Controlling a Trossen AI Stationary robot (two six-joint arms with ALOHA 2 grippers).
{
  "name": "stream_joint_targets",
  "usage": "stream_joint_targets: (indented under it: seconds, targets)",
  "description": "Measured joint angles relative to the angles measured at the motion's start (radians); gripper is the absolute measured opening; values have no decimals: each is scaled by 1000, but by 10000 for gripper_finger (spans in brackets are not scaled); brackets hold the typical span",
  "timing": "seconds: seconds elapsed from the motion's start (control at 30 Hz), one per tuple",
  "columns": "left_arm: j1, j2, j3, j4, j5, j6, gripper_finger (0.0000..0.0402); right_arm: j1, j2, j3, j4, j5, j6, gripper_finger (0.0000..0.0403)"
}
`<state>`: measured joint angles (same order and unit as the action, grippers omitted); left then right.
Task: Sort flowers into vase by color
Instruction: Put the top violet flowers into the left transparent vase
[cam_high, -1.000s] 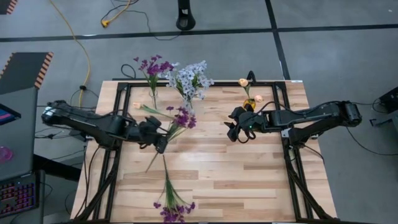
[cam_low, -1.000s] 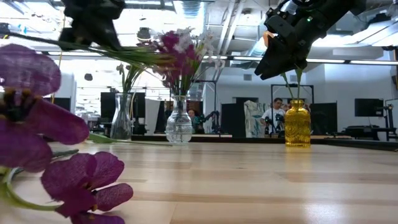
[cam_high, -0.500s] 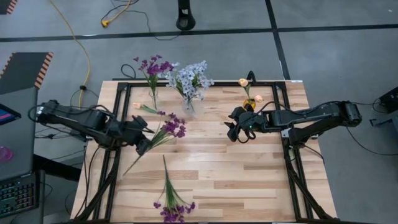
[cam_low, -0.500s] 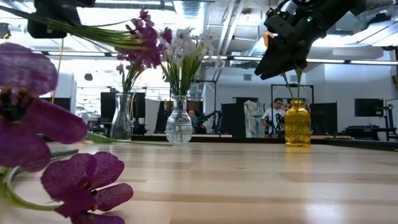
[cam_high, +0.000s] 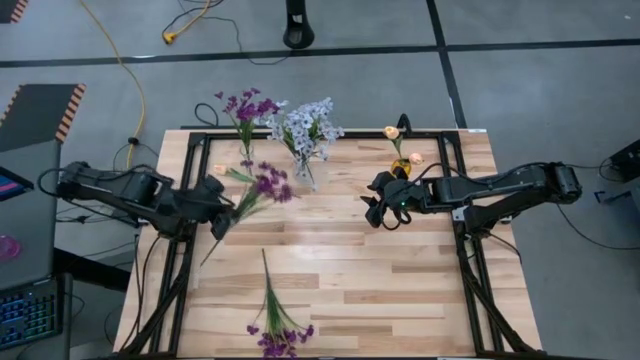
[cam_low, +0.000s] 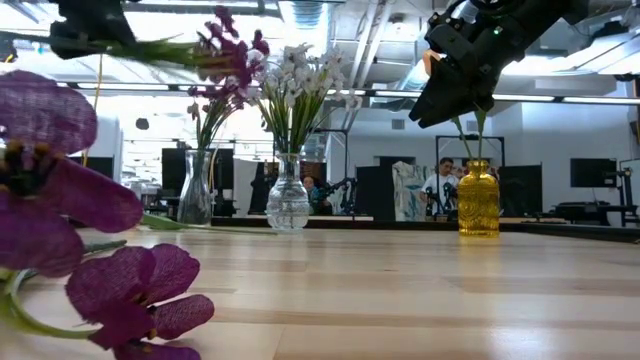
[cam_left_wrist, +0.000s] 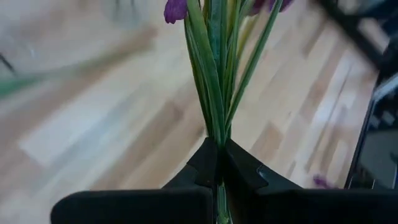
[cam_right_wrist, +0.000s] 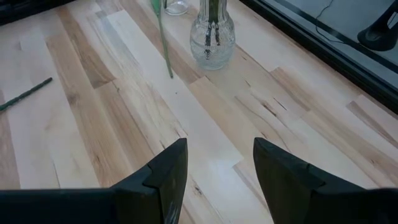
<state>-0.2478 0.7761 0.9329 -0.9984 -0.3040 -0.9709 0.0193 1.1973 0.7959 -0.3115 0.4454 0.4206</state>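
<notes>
I have the left gripper (cam_high: 222, 215) over the table's left edge, its fingers (cam_left_wrist: 208, 165) clamped on the green stem of a purple sprig (cam_high: 262, 184). The sprig is lifted clear of the wooden table (cam_high: 400, 290); its stem runs from the gripper up toward the far side, and its flower head sits just beside the two clear vases. In the low view the same sprig (cam_low: 232, 50) hangs high, level with the blooms already standing in the vases.

The left clear vase (cam_low: 196, 195) holds purple flowers (cam_high: 245, 104). The clear vase next to it (cam_low: 288, 205) holds pale blue-white flowers (cam_high: 305, 125). A yellow vase (cam_low: 478, 198) stands toward the far right of the table with peach buds (cam_high: 392, 132) in it.

A second purple sprig (cam_high: 275, 325) lies flat on the table at the near edge, left of centre, its blooms toward the near edge. A small sprig with a peach bud (cam_high: 225, 171) lies on the table near the far left, close to the held stem.

My right gripper (cam_high: 372, 212) hovers above the table just beside the yellow vase, fingers (cam_right_wrist: 165, 171) spread apart with nothing between them.

A person (cam_low: 440, 185) is visible in the room behind the table.
</notes>
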Motion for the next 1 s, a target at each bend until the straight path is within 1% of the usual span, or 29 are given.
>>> stream_joint_targets:
  seconds: [0.1,0.27,0.43,0.57,0.7,0.8,0.87,1.0]
  targets:
    - [0,-59,0,30,-116,49,0,0,0,0,0,0,0,209]
    - [0,-144,-1,73,-349,156,0,0,0,0,0,0,0,209]
    - [1,-216,-58,224,-596,341,0,0,0,0,4,0,0,209]
    - [1,-257,-126,391,-749,487,0,0,0,0,7,0,-1,209]
    - [19,-304,-219,603,-809,637,0,0,0,0,7,1,-1,209]
    - [60,-354,-313,785,-795,750,0,0,0,0,7,2,-1,209]
    - [102,-394,-375,924,-737,835,0,0,0,0,8,2,-1,209]
    - [219,-461,-487,1202,-565,993,0,0,0,0,9,3,-1,209]
